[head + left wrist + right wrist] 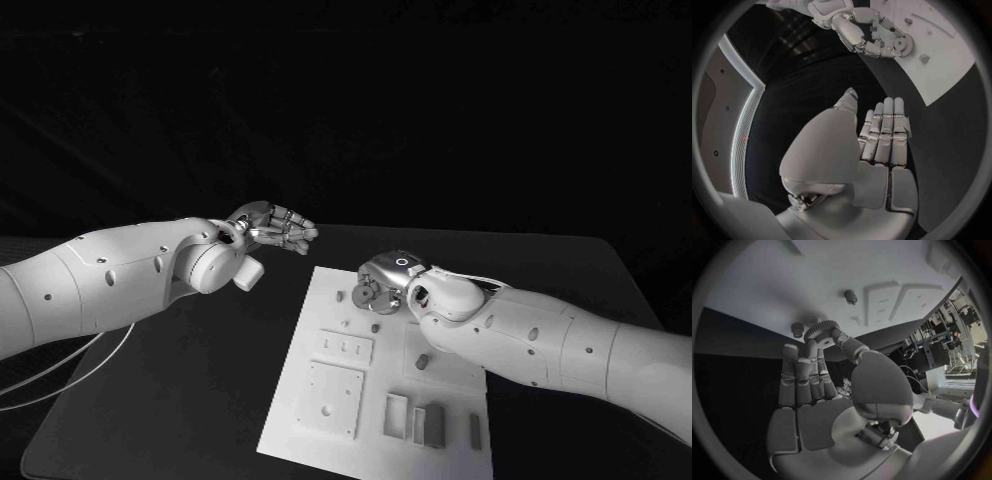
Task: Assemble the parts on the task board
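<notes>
Head view: my right hand (387, 285) pinched a small gear (820, 331) at the task board's (325, 440) far edge, a peg (797, 330) just beside it; my left hand (271, 226) hovered empty, farther off over the counter (173, 400).

White screw-dotted arms (116, 280), silver jointed fingers (886, 130), thin cable (58, 375).

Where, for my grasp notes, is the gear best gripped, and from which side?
Probably by its toothed rim, on opposite edges, as the right hand pinches the gear now. It is a thin disc, so the rim gives the fingers purchase. Come from above the task board, leaving its flat faces free for seating.
</notes>
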You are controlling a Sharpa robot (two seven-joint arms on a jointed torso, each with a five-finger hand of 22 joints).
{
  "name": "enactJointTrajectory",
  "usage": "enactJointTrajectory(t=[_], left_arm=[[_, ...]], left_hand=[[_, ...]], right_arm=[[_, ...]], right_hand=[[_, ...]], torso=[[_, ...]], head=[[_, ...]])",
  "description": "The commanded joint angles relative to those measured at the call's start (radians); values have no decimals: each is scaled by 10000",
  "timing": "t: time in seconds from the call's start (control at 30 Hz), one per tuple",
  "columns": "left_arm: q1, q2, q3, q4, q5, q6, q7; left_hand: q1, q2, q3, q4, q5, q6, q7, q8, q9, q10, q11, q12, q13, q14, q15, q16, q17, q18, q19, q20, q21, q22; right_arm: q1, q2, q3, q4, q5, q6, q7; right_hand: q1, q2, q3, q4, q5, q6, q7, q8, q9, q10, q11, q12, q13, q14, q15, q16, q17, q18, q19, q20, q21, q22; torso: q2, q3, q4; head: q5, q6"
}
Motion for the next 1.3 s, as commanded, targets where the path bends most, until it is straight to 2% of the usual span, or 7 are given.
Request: enactJointTrajectory(t=[0.03, 0.37, 0.97, 1.1, 1.3], left_arm=[[12, -3, 9, 23, -24, 116, 46], [12, -21, 8, 19, -28, 115, 48], [11, 5, 8, 2, -29, 115, 44], [11, 12, 8, 4, -29, 121, 42], [11, 8, 8, 11, -29, 116, 39]], left_hand=[[-95, 26, 65, -11, 1, -77, 479, 35, -8, -67, -32, -32, 10, 57, 20, -56, 11, 120, 63, -17, -58, 15], [-98, 25, 68, -12, 1, -81, 480, 35, -9, -70, -30, -34, 11, 59, 20, -60, 16, 121, 63, -17, -61, 18], [-103, 23, 73, -12, 1, -88, 482, 37, -9, -75, -28, -36, 13, 63, 19, -70, 28, 121, 65, -17, -68, 25], [-104, 22, 74, -12, 1, -89, 483, 38, -9, -76, -28, -36, 13, 63, 19, -73, 30, 121, 65, -18, -69, 26], [-105, 22, 76, -13, 1, -91, 483, 39, -9, -76, -28, -36, 14, 64, 19, -76, 34, 121, 66, -18, -71, 28]], right_arm=[[-10, -33, -1, 26, 264, -104, 224], [-25, -139, -1, 59, 340, 11, 217], [-27, 39, -2, -108, 149, 87, -19], [-27, 90, -2, -108, 149, 230, -2], [-27, 126, -3, -204, 185, 721, -112]], right_hand=[[-49, -37, 53, -38, 14, 163, 257, -37, 27, 282, 56, -584, -384, -13, 102, -50, -35, 144, 5, -22, -77, 133], [-53, -19, 42, -47, 15, 134, 269, -52, 40, 844, 123, -1877, -1052, -10, 176, -50, -106, 144, 4, -5, -125, 140], [-36, -73, 34, -55, 15, 111, 280, -66, 39, 969, 136, -2170, -1157, -32, 187, -61, -130, 144, -8, 5, -147, 138], [-38, -86, 30, -54, 15, 106, 282, -69, 38, 972, 142, -2202, -1167, -35, 191, -61, -132, 144, -11, 7, -151, 138], [-97, -149, -4, -10, 14, 30, 309, -114, 21, 887, 209, -2423, -1231, -112, 255, -79, -146, 144, -81, 41, -199, 134]], torso=[[-4, -5, 0], [-8, -6, 4], [-4, -6, 16], [-4, -16, 15], [-5, -27, 18]], head=[[-3, 0], [-18, -12], [-55, 21], [-56, 17], [-67, 7]])
